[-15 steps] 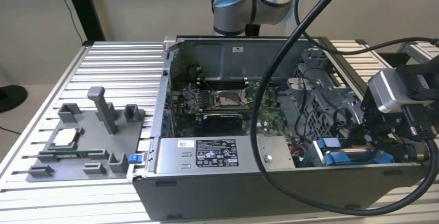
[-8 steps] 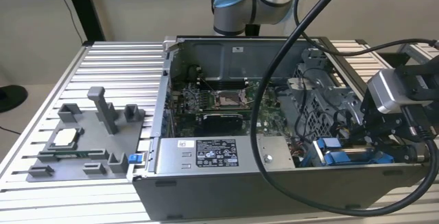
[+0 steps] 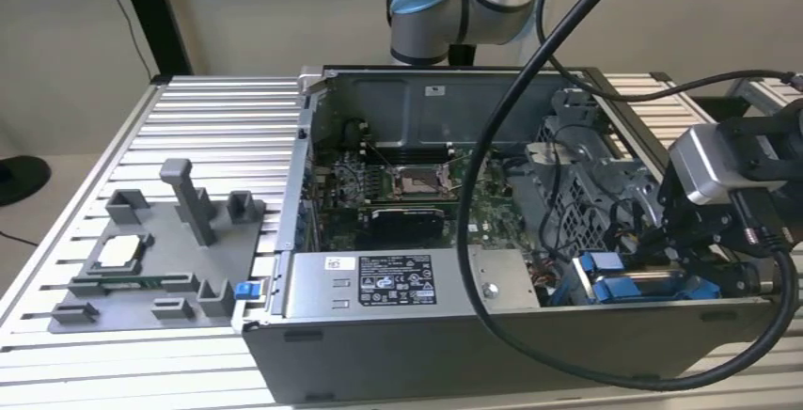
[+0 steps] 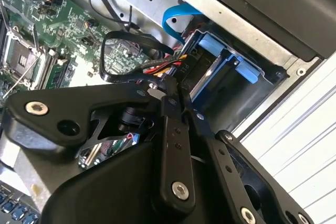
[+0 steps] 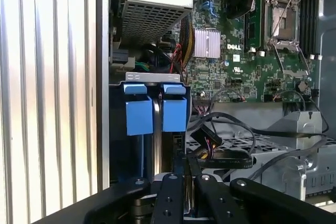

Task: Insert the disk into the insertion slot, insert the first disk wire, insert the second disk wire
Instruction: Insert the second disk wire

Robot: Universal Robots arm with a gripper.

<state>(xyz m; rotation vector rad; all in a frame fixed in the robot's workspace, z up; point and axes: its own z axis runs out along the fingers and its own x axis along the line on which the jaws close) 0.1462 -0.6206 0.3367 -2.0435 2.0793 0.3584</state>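
The disk (image 5: pixel 156 137) stands edge-on inside the insertion slot (image 5: pixel 144 77), its blue frame tabs (image 5: pixel 174 113) side by side at the slot's mouth. In the second wrist view its silver face (image 4: pixel 203 74) shows within the blue frame (image 4: pixel 227 51). My gripper (image 4: pixel 170 94) hangs over this corner of the case (image 3: pixel 690 245), fingers pressed together on a black plug (image 4: pixel 157 81) with red, yellow and orange leads, right at the disk's end. A flat blue wire (image 4: pixel 176 18) runs down behind the disk.
The open computer case (image 3: pixel 502 335) lies on a ribbed aluminium table (image 3: pixel 213 118). Inside are the motherboard (image 3: pixel 401 184), a grey box with a label (image 3: pixel 395 283) and a perforated cage (image 3: pixel 590 175). A grey fixture (image 3: pixel 150 260) sits at the exterior view's left. A thick black cable (image 3: pixel 483 241) crosses in front.
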